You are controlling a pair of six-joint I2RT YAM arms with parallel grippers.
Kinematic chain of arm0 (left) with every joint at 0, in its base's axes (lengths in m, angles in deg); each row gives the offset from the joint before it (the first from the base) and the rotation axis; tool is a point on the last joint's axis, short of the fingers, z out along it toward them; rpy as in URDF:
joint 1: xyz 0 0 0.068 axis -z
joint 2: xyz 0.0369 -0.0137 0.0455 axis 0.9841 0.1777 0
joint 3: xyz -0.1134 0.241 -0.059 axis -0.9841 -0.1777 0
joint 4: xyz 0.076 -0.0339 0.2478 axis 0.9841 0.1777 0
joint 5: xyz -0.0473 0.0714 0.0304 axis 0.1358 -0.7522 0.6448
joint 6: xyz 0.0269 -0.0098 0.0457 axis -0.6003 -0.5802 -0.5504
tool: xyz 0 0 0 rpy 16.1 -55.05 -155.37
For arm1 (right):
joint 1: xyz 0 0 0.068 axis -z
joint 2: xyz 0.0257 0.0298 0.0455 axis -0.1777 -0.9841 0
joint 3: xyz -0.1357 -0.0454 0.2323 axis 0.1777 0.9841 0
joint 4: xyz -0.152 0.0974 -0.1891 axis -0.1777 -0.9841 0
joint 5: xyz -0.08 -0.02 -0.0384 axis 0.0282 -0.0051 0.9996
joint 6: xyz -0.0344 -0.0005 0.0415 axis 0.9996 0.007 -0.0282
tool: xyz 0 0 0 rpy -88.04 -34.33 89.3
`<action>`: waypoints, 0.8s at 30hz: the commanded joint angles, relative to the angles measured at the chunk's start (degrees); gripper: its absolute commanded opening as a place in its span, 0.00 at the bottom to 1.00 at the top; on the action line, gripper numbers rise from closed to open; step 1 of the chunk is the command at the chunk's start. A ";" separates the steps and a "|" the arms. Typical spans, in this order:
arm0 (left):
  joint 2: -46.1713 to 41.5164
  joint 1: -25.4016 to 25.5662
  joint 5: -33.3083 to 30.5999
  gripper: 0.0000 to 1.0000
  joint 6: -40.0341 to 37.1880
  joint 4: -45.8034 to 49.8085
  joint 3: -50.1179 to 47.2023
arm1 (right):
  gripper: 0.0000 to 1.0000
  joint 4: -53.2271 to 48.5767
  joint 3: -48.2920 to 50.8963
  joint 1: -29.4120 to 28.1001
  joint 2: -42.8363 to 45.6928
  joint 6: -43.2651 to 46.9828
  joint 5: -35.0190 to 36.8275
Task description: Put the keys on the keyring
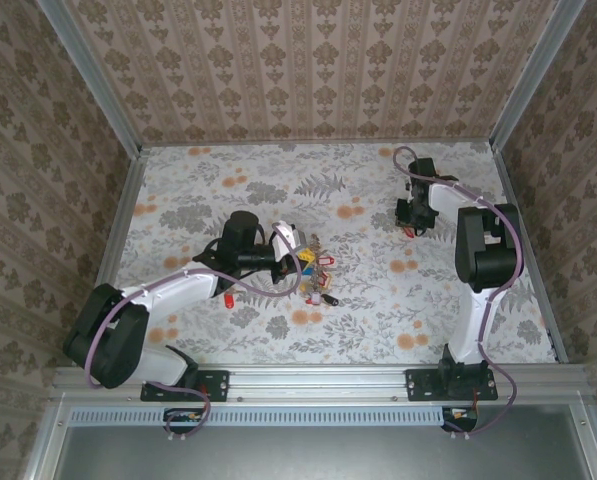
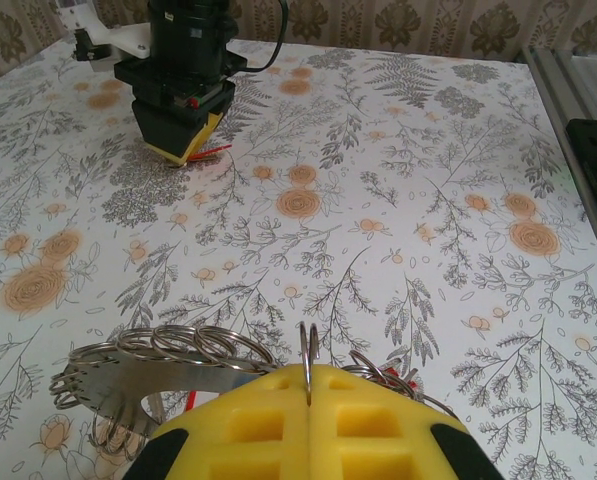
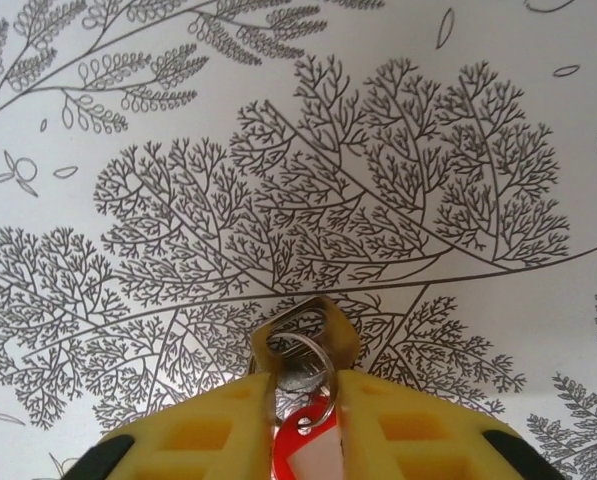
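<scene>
Pinching hard, left gripper (image 2: pixel 308 395) has its pads pressed together on a thin wire loop of the keyring (image 2: pixel 158 368); the keyring's near part is cut off behind the yellow pads. Right gripper (image 3: pixel 306 392) straddles a red-tagged key (image 3: pixel 296 372) just over the surface (image 3: pixel 428 150), tag mostly hidden. Other keys (image 1: pixel 318 272) hang from the keyring, too small to separate.

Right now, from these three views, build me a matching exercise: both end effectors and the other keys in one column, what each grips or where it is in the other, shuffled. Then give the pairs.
Column one
1. left end effector
2. right end effector
3. other keys

Column two
A. hanging from the keyring
B. shut on a wire loop of the keyring
C. part open around a red-tagged key

Pairs: 1-B, 2-C, 3-A.
</scene>
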 commanded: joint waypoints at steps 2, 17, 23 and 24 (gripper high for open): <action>-2.52 -0.37 1.60 0.00 0.07 -0.95 2.03 | 0.19 -3.07 3.84 -2.06 2.08 0.53 -2.24; -5.06 -0.44 0.59 0.00 -0.56 0.85 1.00 | 0.36 -1.73 21.33 -8.51 26.28 -1.67 -4.64; -5.07 -0.45 0.39 0.00 -0.70 1.33 1.43 | 0.33 -2.82 19.30 -12.36 24.20 0.82 -5.82; -5.09 -0.45 0.40 0.00 -0.61 1.29 1.47 | 0.33 -3.44 18.66 -13.49 23.20 0.69 -5.65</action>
